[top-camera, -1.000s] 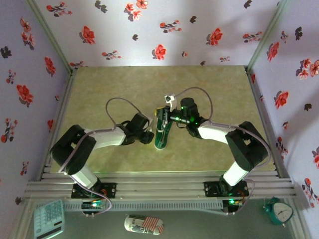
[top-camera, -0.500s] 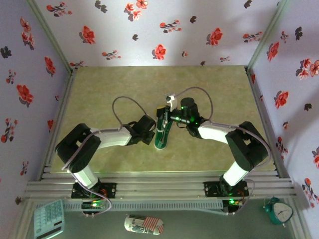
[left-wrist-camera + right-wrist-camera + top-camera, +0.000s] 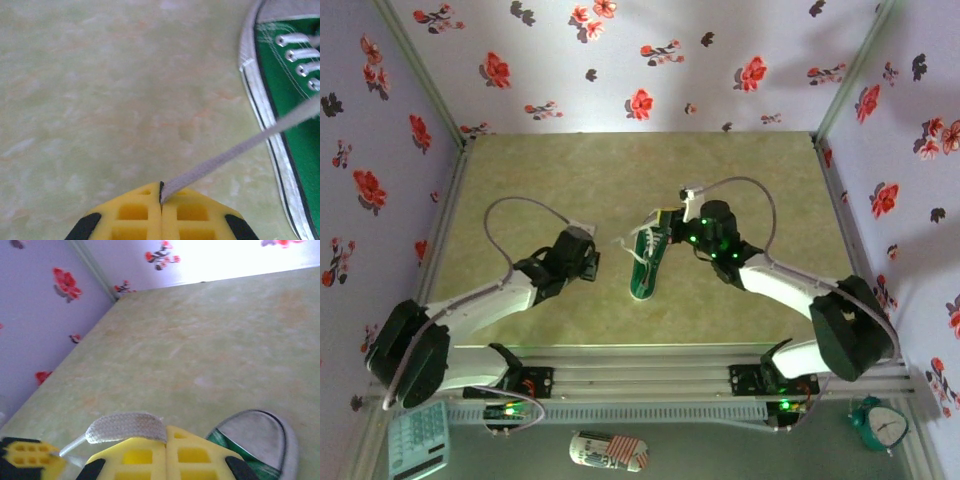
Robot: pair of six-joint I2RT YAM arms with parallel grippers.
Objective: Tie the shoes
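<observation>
Greenish marbled table (image 3: 550,180) carries the green sneaker (image 3: 645,270) near its middle, between your 2 arms, with its long axis running near-to-far and leaning slightly right. Its white toe cap (image 3: 260,432) seems to point away from the arm bases. Your left gripper (image 3: 161,197) is clamped on 1 white lace (image 3: 235,150) stretched taut off the shoe's left side, and your right gripper (image 3: 166,440) is pinched tight on the other lace end (image 3: 127,426) beside the toe. I judge the task under way: both laces are in hand, crossed and being pulled tight into the first knot, yet no loop or bow shows, so the bow is left.
</observation>
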